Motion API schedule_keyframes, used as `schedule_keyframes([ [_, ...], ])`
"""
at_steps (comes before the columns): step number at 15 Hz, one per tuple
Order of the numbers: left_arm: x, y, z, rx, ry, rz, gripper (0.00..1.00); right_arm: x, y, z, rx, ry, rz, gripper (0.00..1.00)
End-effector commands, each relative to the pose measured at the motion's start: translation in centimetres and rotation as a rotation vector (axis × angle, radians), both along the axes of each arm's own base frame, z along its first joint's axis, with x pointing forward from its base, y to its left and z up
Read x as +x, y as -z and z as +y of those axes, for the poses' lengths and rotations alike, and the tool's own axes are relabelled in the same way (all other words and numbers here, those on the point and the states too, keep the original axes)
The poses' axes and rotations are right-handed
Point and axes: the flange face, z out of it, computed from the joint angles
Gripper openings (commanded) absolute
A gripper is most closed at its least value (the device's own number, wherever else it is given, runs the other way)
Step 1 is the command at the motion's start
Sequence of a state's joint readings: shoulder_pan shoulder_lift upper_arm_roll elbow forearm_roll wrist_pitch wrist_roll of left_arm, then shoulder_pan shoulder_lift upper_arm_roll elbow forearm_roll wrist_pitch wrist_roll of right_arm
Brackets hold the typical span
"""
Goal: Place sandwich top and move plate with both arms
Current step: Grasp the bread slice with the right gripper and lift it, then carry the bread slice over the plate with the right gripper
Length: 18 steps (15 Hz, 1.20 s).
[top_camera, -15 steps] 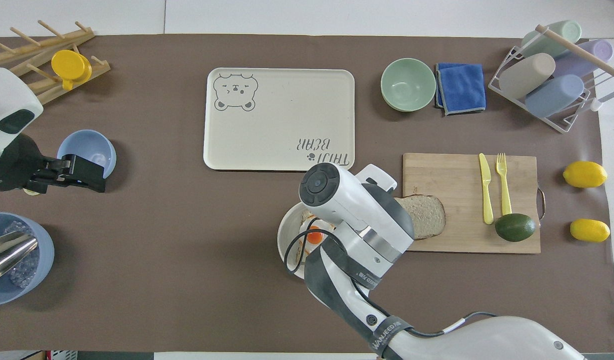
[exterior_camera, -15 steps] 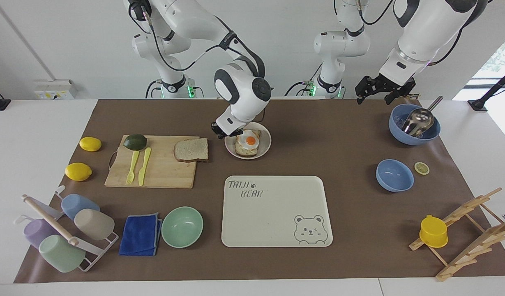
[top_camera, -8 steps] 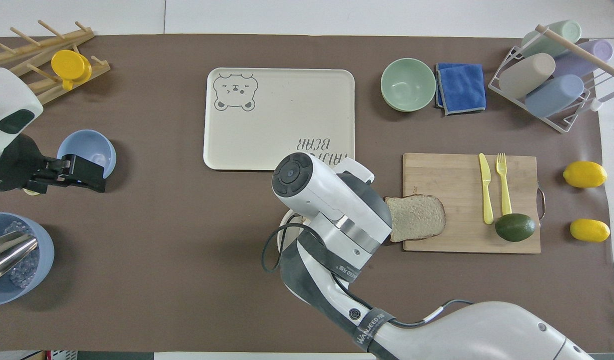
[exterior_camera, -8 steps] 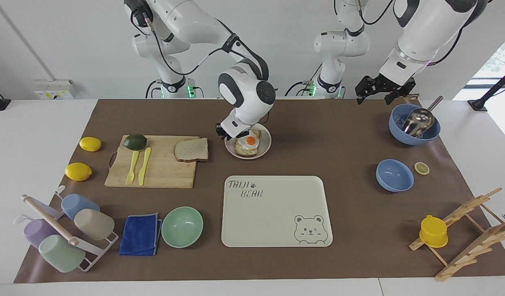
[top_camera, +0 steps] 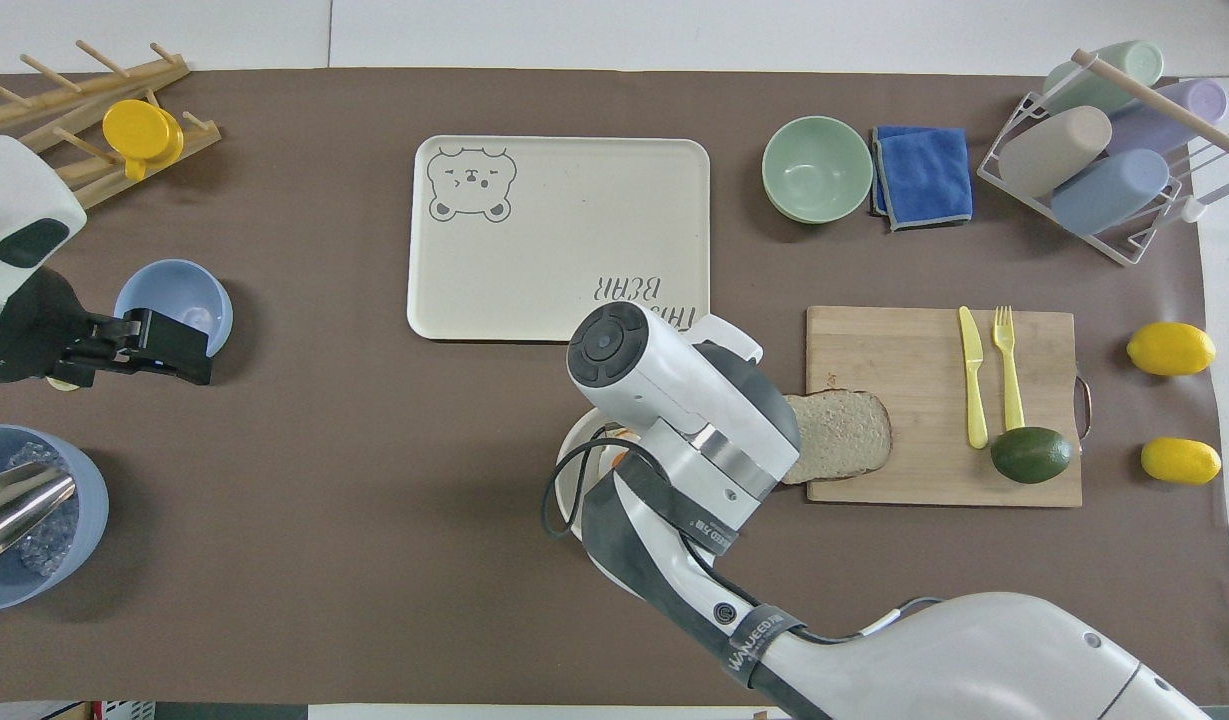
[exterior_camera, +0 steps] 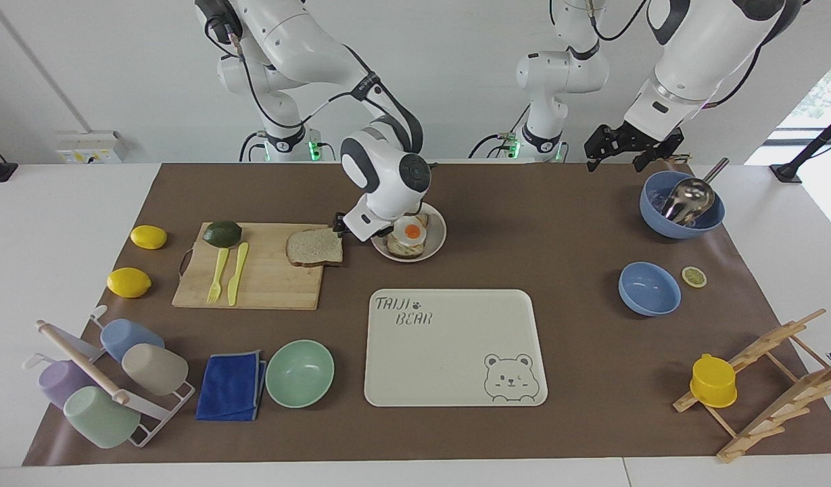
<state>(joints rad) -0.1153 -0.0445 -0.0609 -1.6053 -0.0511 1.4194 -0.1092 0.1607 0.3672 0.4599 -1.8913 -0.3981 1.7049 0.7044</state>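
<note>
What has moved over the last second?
The right gripper swung from over the plate toward the sandwich top on the cutting board, holding nothing. The bread, plate and egg toast stayed put; the left gripper waits, open.

Facing camera looking down from high across the worktop (exterior_camera: 564,223) toward the robots, overhead camera looking steeply down from their end, both taking in the whole brown-covered worktop
</note>
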Motion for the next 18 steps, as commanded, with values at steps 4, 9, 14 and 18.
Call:
schedule_keyframes([
  [4,-0.6,-0.1,0.3,0.016,0.006,-0.014,1.0,-1.9,1.3,-2.4,-0.009,-0.061,0.003,0.68],
  [9,-0.6,-0.2,0.3,0.016,0.006,-0.016,1.0,-2.4,1.5,-3.3,-0.058,-0.117,0.006,0.68],
  [14,-0.6,-0.2,0.3,0.016,0.006,-0.016,1.0,-2.3,1.6,-3.1,-0.071,-0.09,-0.04,0.68],
  [18,-0.6,-0.1,0.3,0.016,0.006,-0.014,1.0,-2.7,1.8,-3.0,-0.078,-0.098,-0.033,0.07],
])
